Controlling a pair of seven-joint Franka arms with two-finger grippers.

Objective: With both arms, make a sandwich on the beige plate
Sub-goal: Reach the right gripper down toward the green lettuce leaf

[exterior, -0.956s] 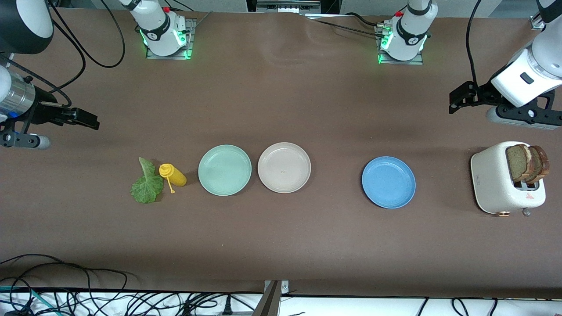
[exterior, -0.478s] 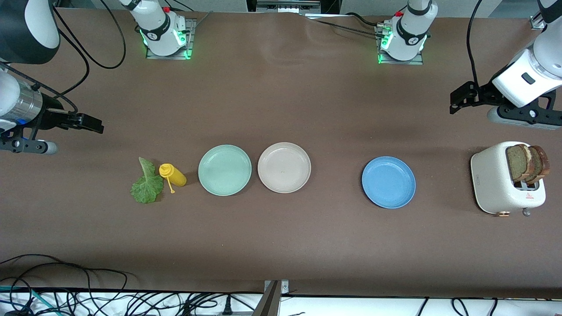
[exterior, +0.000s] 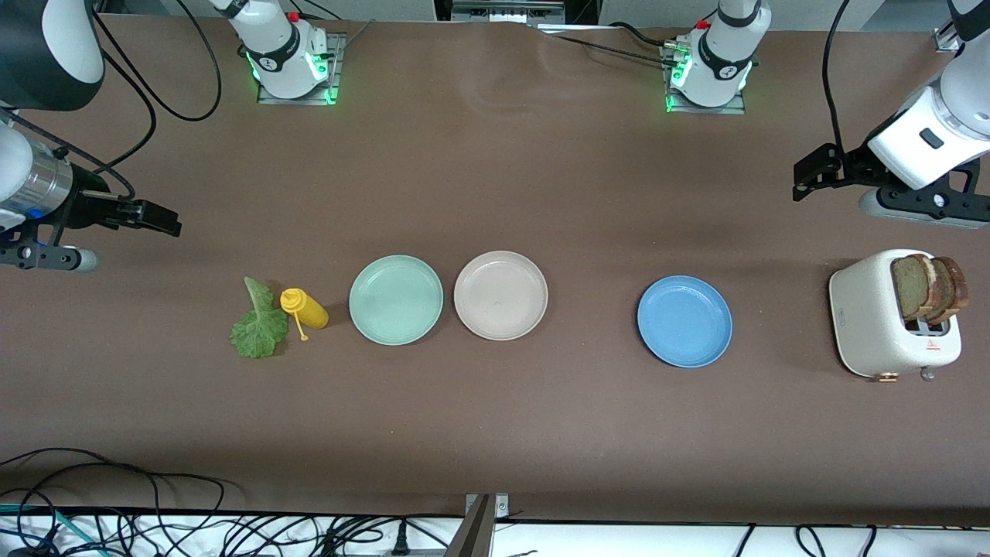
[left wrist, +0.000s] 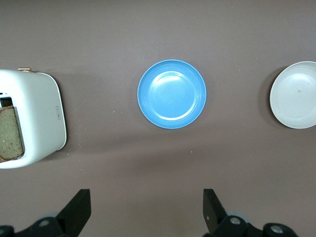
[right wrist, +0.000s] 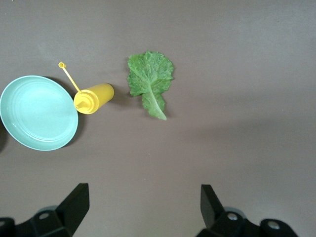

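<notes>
— How many plates can you count from up there?

— Three, in a row across the middle of the table: a mint-green plate [exterior: 396, 300] toward my right arm's end, the beige plate [exterior: 500, 295] just beside it, and a blue plate [exterior: 684, 321] well apart from those two, toward my left arm's end. All three are bare.

— And the sandwich parts?

— Two bread slices [exterior: 928, 288], both standing up out of the one white toaster [exterior: 878, 325] at my left arm's end. One lettuce leaf [exterior: 257, 325] lies flat on the table at my right arm's end, with one yellow squeeze bottle [exterior: 305, 308] on its side just beside it, between the leaf and the mint-green plate. Nothing is stacked yet.

— Where are your hands?

— Two grippers, both in the air with nothing in them. My left gripper [exterior: 810, 174] hangs over bare table near the toaster, its fingers [left wrist: 78, 210] spread wide apart. My right gripper [exterior: 151, 216] hangs over bare table near the lettuce, fingers [right wrist: 74, 202] just as wide.
</notes>
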